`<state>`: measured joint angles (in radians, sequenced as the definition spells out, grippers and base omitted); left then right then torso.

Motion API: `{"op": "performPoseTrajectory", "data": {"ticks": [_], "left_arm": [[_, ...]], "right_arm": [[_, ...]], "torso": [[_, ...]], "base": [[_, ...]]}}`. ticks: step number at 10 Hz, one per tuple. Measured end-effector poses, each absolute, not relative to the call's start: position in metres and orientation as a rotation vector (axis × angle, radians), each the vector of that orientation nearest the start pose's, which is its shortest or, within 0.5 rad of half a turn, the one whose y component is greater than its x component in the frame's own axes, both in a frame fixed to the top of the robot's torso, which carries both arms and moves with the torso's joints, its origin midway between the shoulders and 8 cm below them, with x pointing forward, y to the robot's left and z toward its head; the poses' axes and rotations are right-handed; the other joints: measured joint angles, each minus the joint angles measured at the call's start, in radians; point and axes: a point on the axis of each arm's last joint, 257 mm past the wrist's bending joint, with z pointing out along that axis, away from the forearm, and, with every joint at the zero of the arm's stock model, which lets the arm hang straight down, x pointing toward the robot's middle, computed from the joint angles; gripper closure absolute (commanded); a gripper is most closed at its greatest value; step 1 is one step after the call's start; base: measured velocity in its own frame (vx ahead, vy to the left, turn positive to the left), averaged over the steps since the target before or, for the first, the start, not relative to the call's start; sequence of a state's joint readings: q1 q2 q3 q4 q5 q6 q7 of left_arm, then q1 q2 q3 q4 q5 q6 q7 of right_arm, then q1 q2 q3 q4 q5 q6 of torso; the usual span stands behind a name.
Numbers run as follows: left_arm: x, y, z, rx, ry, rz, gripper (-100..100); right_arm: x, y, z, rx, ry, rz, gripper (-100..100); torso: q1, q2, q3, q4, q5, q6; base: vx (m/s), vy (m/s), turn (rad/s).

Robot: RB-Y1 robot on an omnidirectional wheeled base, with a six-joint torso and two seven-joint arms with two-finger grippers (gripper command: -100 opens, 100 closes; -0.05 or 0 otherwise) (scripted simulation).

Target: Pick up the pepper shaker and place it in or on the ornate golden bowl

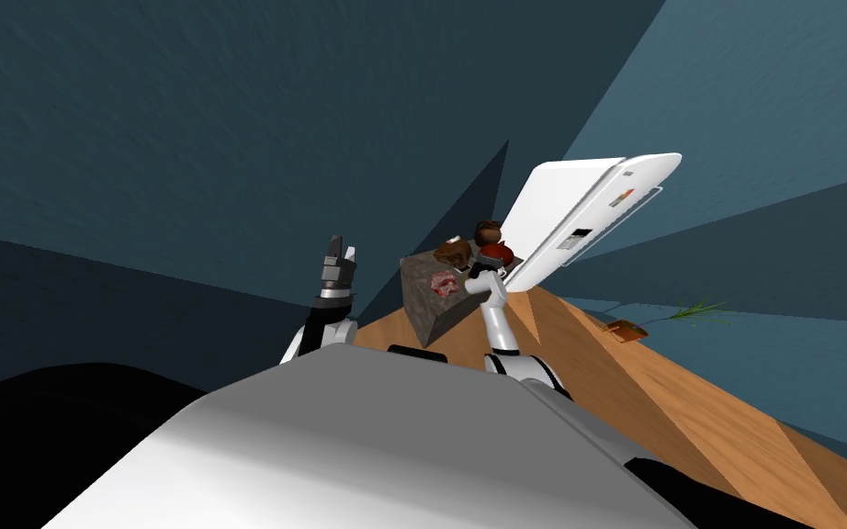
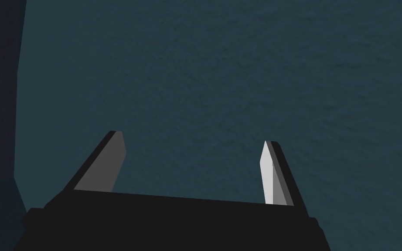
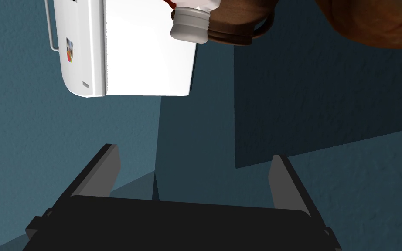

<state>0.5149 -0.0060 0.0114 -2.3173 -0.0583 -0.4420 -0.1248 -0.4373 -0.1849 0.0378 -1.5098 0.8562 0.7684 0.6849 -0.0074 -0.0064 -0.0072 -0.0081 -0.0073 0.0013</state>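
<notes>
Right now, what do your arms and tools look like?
The left arm and right arm are white with dark joints. The left tool and right tool are each a dark box with two thin, blade-like grey fingers. No cables or markings show.

Left pincer point(image 2: 191, 138), right pincer point(image 3: 194, 151): grey blade fingers point(image 2: 104, 167), black boxes point(image 2: 174, 222); white arms point(image 1: 497, 321).
</notes>
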Motion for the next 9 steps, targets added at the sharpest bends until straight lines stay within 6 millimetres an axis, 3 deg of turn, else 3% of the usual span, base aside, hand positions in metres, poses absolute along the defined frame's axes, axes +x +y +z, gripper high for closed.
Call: {"op": "performPoseTrajectory", "data": {"ticks": [3, 4, 9], "left_arm": [[0.345, 0.280, 0.025, -0.602, 0.693, -1.123, 0], [0.345, 0.280, 0.025, -0.602, 0.693, -1.123, 0], [0.345, 0.279, 0.025, -0.602, 0.693, -1.123, 0]], "right_arm": [[0.606, -0.332, -0.108, 0.321, 1.637, -0.445, -100], [0.605, -0.332, -0.108, 0.323, 1.637, -0.446, 0], [0.605, -0.332, -0.108, 0.323, 1.637, -0.446, 0]], "torso": [[0.000, 0.000, 0.000, 0.000, 0.000, 0.000], [0.001, 0.000, 0.000, 0.000, 0.000, 0.000], [0.003, 0.000, 0.000, 0.000, 0.001, 0.000]], "base": [[0.002, -0.029, 0.056], [0.000, 0.000, 0.000], [0.000, 0.000, 0.000]]}}
